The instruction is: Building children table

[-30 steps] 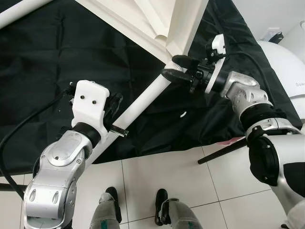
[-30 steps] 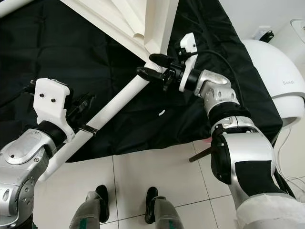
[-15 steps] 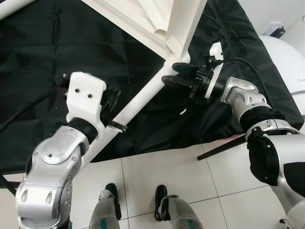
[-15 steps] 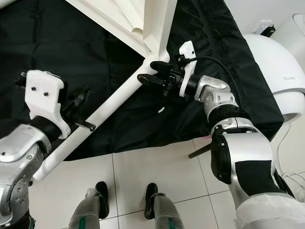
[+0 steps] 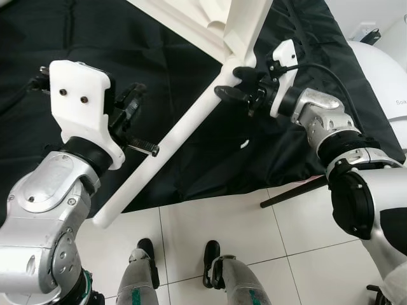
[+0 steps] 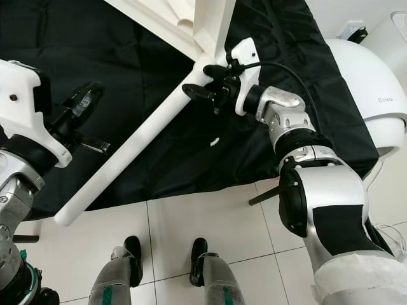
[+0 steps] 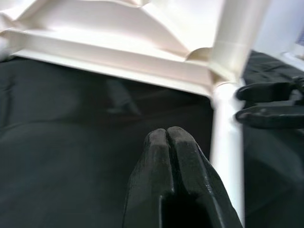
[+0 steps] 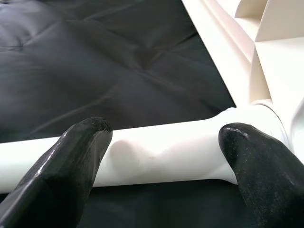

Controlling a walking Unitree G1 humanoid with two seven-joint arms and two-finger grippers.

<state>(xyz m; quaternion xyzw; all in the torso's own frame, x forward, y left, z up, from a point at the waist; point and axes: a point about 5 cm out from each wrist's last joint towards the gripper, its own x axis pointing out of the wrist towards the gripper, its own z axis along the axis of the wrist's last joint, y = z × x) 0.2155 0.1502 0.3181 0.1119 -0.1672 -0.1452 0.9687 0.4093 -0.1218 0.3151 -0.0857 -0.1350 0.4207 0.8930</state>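
Note:
The white children's table (image 5: 191,25) lies upside down on black cloth. One white leg (image 5: 172,136) slants from its corner toward me, its free end (image 5: 105,219) over the cloth's edge. My right gripper (image 5: 234,84) is open at the leg's top, beside the corner joint. In the right wrist view its fingertips (image 8: 71,166) stand wide apart in front of the leg (image 8: 166,152). My left gripper (image 5: 131,105) is shut on nothing and hovers to the left of the leg, apart from it. The left wrist view shows its fingers (image 7: 168,142) pressed together, with the leg (image 7: 228,142) alongside.
Black cloth (image 5: 76,38) covers the work table under the children's table; white tiles (image 5: 210,216) lie nearer me. A black rod (image 5: 289,192) rests at the cloth's right edge, and a small white bit (image 5: 243,144) lies on the cloth. A white rounded appliance (image 6: 375,76) stands at the right. My feet (image 5: 213,257) are below.
My left arm has risen and drawn left, away from the leg, so the leg's free end now shows. My right gripper stays by the corner joint, still open.

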